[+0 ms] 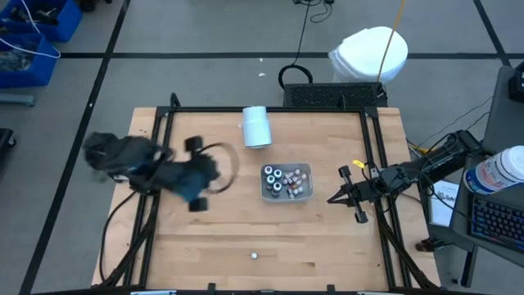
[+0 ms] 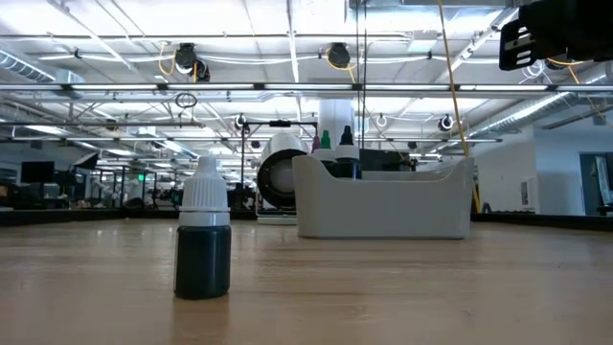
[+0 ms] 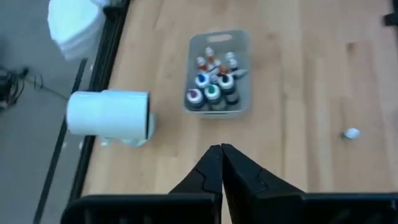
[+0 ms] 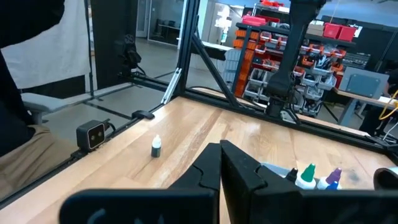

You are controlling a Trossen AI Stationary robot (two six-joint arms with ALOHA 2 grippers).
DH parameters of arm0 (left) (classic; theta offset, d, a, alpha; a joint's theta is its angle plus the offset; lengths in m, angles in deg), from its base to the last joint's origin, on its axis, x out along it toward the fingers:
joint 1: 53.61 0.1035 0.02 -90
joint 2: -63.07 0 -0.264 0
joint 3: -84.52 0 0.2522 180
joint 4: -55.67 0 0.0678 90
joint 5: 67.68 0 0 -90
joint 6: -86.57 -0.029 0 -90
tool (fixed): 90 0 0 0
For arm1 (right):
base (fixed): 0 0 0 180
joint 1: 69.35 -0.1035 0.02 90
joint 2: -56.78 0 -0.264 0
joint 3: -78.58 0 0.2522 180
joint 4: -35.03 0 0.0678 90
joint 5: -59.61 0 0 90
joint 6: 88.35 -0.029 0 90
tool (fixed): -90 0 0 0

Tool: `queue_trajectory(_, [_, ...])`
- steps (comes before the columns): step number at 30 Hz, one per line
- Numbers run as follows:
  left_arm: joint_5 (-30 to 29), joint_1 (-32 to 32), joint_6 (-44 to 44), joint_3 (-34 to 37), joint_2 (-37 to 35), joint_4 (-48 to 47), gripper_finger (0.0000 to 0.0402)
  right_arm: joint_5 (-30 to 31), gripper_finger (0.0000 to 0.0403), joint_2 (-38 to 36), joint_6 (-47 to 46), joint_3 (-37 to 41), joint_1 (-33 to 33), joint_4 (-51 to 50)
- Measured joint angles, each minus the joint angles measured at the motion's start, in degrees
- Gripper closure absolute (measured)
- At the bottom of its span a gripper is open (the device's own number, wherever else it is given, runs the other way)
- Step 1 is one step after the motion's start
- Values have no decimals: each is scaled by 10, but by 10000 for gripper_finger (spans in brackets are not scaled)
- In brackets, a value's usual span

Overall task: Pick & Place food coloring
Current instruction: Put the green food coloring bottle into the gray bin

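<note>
While the wooden table (image 1: 327, 246) carries a white cylinder (image 1: 256, 127) lying on its side near the far edge, the grey tray (image 1: 286, 182) sits at mid-table with most of the food coloring bottles (image 1: 284, 179) inside it, a few larger ones standing and the small ones lying jumbled. Left gripper (image 1: 219, 168) hangs over the table's left part with its fingers clenched on nothing, and right gripper (image 1: 332, 199) waits, likewise clenched and empty, just right of the tray. One lone dark bottle (image 1: 255, 255) with a white cap stands upright near the front edge, well apart from both.

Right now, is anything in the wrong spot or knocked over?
Yes. One small dark bottle with a white cap stands alone near the table's front edge, far from the grey tray holding the others. The white cylinder lies on its side.
</note>
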Motion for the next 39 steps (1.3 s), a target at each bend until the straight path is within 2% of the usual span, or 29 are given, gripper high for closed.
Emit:
queue_trajectory(3, [-33, -48, 21, 139, -87, 84, 397, 0, 403, 0, 2, 0, 0, 0])
queue_trajectory(5, [-47, -61, -9, 258, -144, 196, 396, 0, 403, 0, 8, 0, 0, 2])
queue_trajectory(7, [-40, -54, -75, 382, -190, 351, 397, 0, 403, 0, 11, 0, 0, 2])
queue_trajectory(9, [18, -39, -168, 507, -229, 523, 398, 0, 403, 0, 11, 0, 0, 3])
queue_trajectory(11, [112, -30, -268, 626, -263, 713, 398, 0, 403, 0, 11, 0, 0, 3])
queue_trajectory(12, [157, -27, -303, 679, -281, 778, 398, 0, 403, 0, 12, 0, 0, 3])
queue_trajectory(14, [195, -14, -316, 770, -322, 854, 399, 0, 403, 0, 18, 0, 0, 1])
queue_trajectory(18, [200, 26, -280, 909, -428, 965, 399, 0, 403, 1, 30, 0, 0, -5])
queue_trajectory(22, [302, 103, -251, 1004, -504, 1079, 399, 0, 403, 1, 43, 0, 0, -6])
queue_trajectory(25, [397, 168, -199, 1052, -513, 1123, 400, 4, 403, 1, 44, 0, 1, 3])
queue_trajectory(26, [411, 184, -184, 1065, -512, 1132, 400, 10, 403, 1, 44, 0, 1, 3])
queue_trajectory(30, [415, 197, -175, 1132, -512, 1208, 400, 33, 403, 2, 43, 0, 1, 0])
queue_trajectory(34, [377, 178, -176, 1199, -512, 1308, 400, 32, 403, 2, 40, 0, 1, -6])
queue_trajectory(39, [347, 164, -190, 1173, -533, 1236, 401, 31, 403, 11, 39, 0, 1, -16])
